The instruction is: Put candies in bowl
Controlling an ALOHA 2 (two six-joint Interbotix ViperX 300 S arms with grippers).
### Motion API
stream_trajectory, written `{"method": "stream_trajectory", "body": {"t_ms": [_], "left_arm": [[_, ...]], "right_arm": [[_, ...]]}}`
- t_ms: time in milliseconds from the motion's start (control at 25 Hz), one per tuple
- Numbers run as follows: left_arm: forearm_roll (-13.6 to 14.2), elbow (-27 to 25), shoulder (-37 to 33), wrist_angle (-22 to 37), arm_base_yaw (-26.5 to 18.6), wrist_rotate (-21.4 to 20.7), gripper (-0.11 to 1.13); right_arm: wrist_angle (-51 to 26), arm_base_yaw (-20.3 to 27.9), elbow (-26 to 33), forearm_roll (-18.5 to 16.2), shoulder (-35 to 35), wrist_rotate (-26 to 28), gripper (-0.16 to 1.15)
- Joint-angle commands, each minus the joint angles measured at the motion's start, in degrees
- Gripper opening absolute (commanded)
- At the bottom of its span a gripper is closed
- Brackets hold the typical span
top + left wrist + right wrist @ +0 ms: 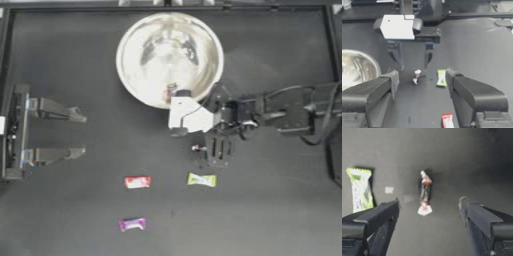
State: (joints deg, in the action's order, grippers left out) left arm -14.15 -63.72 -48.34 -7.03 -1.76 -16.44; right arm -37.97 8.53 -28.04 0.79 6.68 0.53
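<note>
Hovering right pincer (429,205) (parted), twist candy (424,193) below

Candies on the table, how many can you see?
4: twist candy under the right end effector, red, green, purple nearest the front. One may be hidden.

The bowl (357,67) is cut off by the left wrist view's edge.

Dark matte table (67,210) filling the view, raised dark frame rail (167,6) along the 12 o'clock edge, soft even overhead light
</note>
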Motion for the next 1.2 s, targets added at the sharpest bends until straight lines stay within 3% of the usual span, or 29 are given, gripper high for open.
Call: {"method": "stream_trajectory", "body": {"t_ms": [40, 760, 880, 1120, 1200], "left_arm": [[-0.09, 1.05, 0.70, -0.18, -0.09, 0.00, 0.91], [-0.09, 1.14, 0.79, -0.18, -0.09, 0.00, 0.91], [-0.09, 1.05, 0.79, -0.18, -0.09, 0.00, 0.91], [-0.09, 1.14, 0.79, -0.18, -0.09, 0.00, 0.91], [-0.09, 1.14, 0.79, -0.18, -0.09, 0.00, 0.91]], "right_arm": [[1.23, 0.35, 1.49, -0.26, 0.18, 0.00, 0.99], [1.49, 0.44, 2.64, -1.67, 5.19, 0.26, 0.96], [1.32, 0.44, 2.99, -3.34, 5.36, 1.32, 0.84], [0.18, 0.26, 2.81, -5.27, 5.27, 3.43, 0.35], [-0.09, 0.18, 2.81, -5.10, 5.27, 3.43, 0.30]]}}
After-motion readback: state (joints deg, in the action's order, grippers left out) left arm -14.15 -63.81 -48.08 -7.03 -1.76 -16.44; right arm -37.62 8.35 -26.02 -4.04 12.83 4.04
